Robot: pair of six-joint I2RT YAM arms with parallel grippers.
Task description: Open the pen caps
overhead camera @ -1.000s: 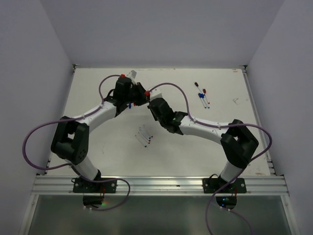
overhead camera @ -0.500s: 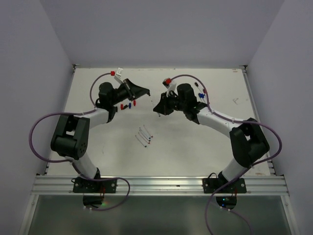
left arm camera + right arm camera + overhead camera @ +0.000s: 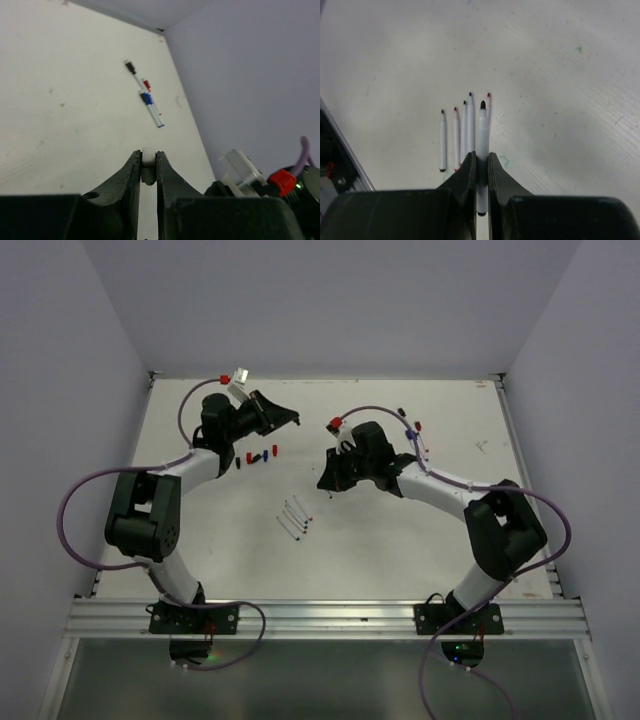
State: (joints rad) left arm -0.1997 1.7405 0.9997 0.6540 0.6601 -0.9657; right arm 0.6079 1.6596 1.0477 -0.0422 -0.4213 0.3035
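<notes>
Left pincer (image 3: 148,161): clenched on a pale stub (image 3: 148,154) pinched between the fingertips; possibly a pen cap, though too little pokes out to be sure.
Left pincer, place: raised at the table's (image 3: 200,540) far left in the overhead view (image 3: 288,420), jaws aimed toward 3 o'clock.
Right pincer (image 3: 479,156): clamped tight around the barrel of a pen (image 3: 482,130), no gap either side.
Right pincer, place: near mid-table overhead (image 3: 327,483), at 4 o'clock from the left pincer and well apart from it.
Held pen, axis: running 6 to 12 o'clock in the right wrist view, bare black tip at 12, blunt rear end below the fingers at 6.
Uncapped pens (image 3: 456,137): side by side on the table beyond the held pen, nearly parallel to it, red and black tips toward 12; overhead (image 3: 296,518), at 7 o'clock from the right pincer.
Loose caps (image 3: 256,457): red, blue and black, strung in a short row at 7 o'clock from the left pincer, lying apart from every pen.
Capped pens (image 3: 145,92): black, red and blue caps on, far right of the table, long axes about 11 to 5 o'clock in the left wrist view, caps toward 11; overhead (image 3: 415,435), at 2 o'clock from the right pincer.
</notes>
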